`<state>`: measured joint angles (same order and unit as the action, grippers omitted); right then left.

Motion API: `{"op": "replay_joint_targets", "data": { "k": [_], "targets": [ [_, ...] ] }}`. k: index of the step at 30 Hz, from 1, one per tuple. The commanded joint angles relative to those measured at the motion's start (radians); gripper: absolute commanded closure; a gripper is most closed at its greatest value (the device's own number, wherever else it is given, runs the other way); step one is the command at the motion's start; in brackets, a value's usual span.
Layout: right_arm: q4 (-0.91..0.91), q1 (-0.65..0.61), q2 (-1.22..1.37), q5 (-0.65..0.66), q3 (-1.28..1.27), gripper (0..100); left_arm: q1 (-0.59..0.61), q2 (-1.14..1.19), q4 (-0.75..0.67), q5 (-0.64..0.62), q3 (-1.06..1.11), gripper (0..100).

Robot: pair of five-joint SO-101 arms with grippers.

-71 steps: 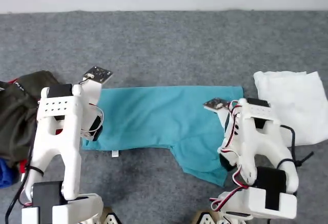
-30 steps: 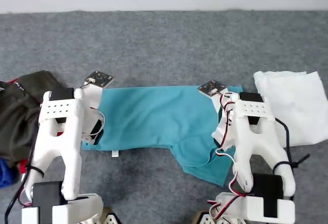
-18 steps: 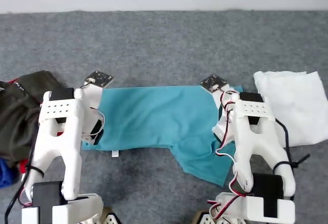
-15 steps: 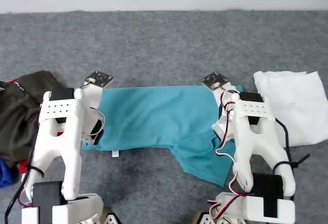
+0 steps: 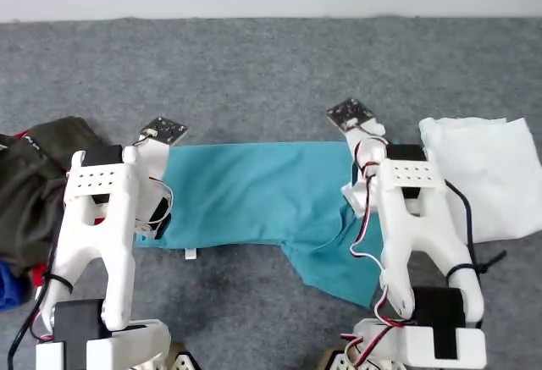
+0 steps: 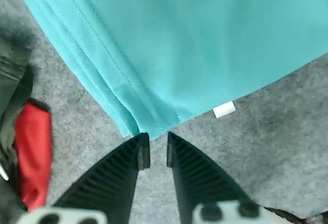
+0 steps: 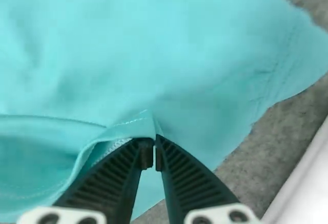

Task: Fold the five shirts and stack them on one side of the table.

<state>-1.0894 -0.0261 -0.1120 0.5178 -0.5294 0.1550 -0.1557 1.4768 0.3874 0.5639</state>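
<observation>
A teal shirt (image 5: 246, 192) lies spread across the middle of the grey table; its sleeve sticks out toward the front edge. My right gripper (image 7: 147, 149) is shut on a raised fold of the teal shirt (image 7: 128, 39), at the shirt's right end below the right arm (image 5: 398, 209). My left gripper (image 6: 154, 144) sits at the front left corner of the teal shirt (image 6: 195, 39). Its fingers stand a narrow gap apart, with bare carpet between them. A folded white shirt (image 5: 487, 175) lies at the right side.
A pile of dark olive, red and blue clothes (image 5: 34, 192) lies at the left edge, close beside the left arm (image 5: 97, 218). The red cloth (image 6: 31, 152) lies near my left gripper. Bare grey carpet (image 5: 271, 74) stretches behind the teal shirt.
The right arm has moved away from the front edge and leftward with the shirt's right end, which has drawn in and bunched. The left arm has stayed still.
</observation>
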Motion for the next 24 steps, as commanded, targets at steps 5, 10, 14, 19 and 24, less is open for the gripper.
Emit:
{"op": "replay_joint_targets", "data": {
  "k": [5,10,14,19,24],
  "targets": [
    [0.058,-0.002,-0.036,-0.063,0.057,98.8,-0.008,-0.037,-0.009,0.009,0.001,94],
    [0.113,0.008,-0.019,-0.11,0.055,98.8,-0.008,-0.037,-0.009,0.009,0.001,94],
    [0.14,0.008,0.051,-0.114,0.06,98.3,-0.009,-0.037,-0.009,0.009,0.001,94],
    [0.12,0.008,0.137,-0.115,0.129,97.6,-0.009,-0.037,-0.009,0.009,0.001,94],
    [0.015,0.008,0.16,-0.141,0.224,81.2,-0.009,-0.037,-0.009,0.009,0.001,94]
  ]
}}
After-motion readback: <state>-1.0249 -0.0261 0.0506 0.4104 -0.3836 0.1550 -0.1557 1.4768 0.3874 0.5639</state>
